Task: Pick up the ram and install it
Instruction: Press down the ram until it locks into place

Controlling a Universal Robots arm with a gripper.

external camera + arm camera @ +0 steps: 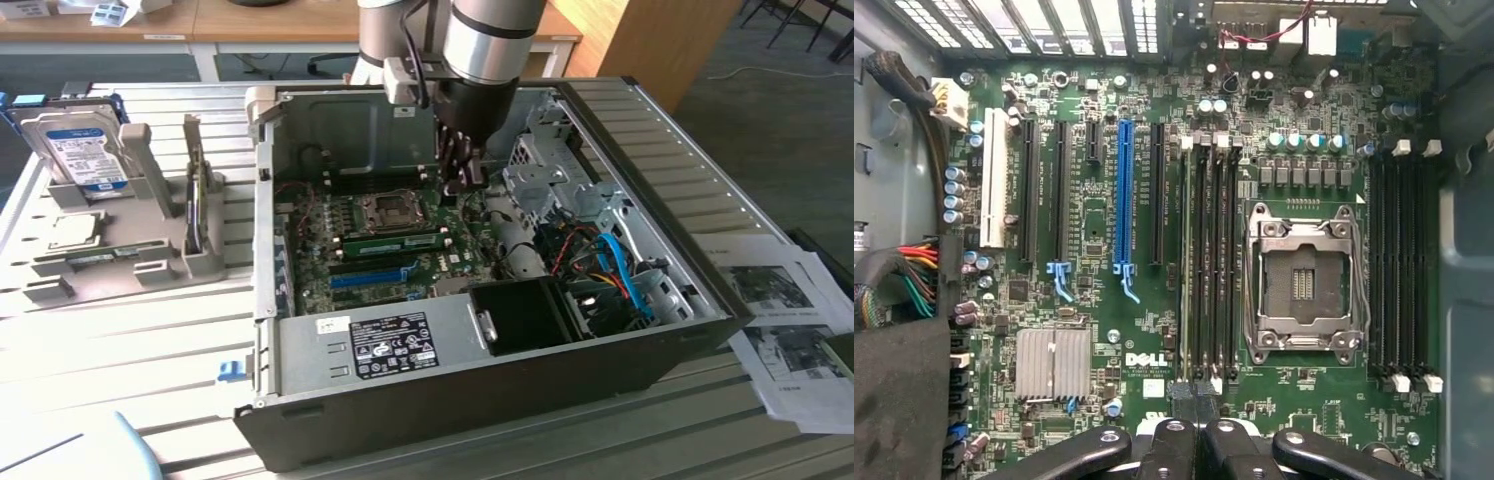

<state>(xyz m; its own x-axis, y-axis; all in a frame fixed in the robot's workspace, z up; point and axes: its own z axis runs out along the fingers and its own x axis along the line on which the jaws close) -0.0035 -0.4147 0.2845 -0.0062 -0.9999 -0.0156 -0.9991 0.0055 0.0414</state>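
Gripper [458, 182] hovering over the board inside the case [694, 330], fingers pressed together, pinching nothing.
You're looking at the ram [388, 243] lying seated in a slot at frame centre in the exterior view, just below the CPU socket [391, 208]. In the wrist view the ram [1187, 260] is sitting edge-on beside the socket [1304, 283]; blue slot [1124, 200] is well apart.

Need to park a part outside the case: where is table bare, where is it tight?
Bare slatted table lies in front of the grey fixture, at the exterior view's left of the computer case. A narrower bare strip runs along the case's other side, beyond the papers. Inside is tight: the end effector hangs over the motherboard, cables beside it.
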